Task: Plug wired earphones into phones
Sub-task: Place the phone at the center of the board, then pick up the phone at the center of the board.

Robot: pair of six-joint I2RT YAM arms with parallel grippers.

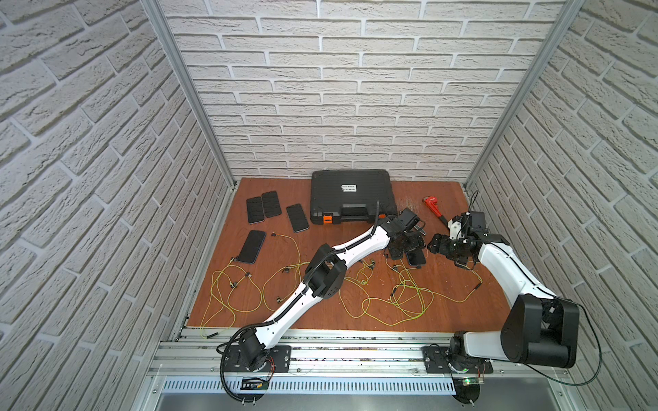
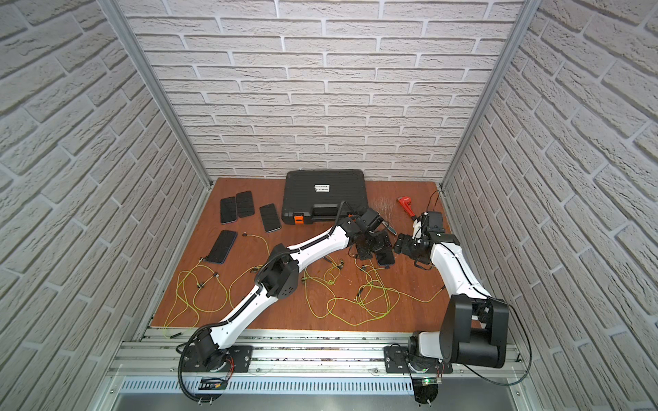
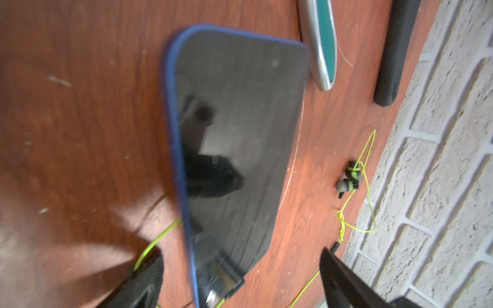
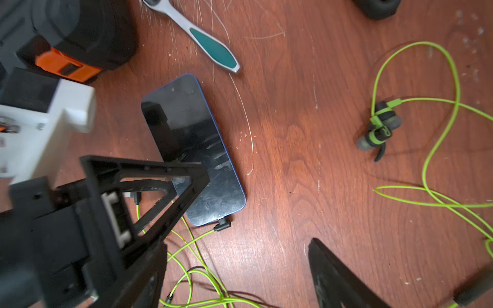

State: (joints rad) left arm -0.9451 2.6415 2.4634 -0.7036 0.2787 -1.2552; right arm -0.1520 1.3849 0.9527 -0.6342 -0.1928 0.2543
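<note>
Phone [image 4: 192, 149] lies flat, lengthwise front-to-back, plugged end frontmost; left gripper [image 3: 240, 252], right gripper [image 4: 237, 243] spread wide, empty.

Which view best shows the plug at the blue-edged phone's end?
Right wrist: the plug sits sharp at the end of the phone. Left wrist blurs that end; in both top views it is too small to tell.

Blue-edged phone [image 4: 192, 149] flat, screen up, dark plug [image 4: 222, 225] at bottom edge; yellow-green earphone cords [image 4: 426, 100] looped nearby.

White-shelled arms [image 1: 359, 245] with black joints [image 1: 325, 279] and ribbed black cables [image 1: 223, 372]
</note>
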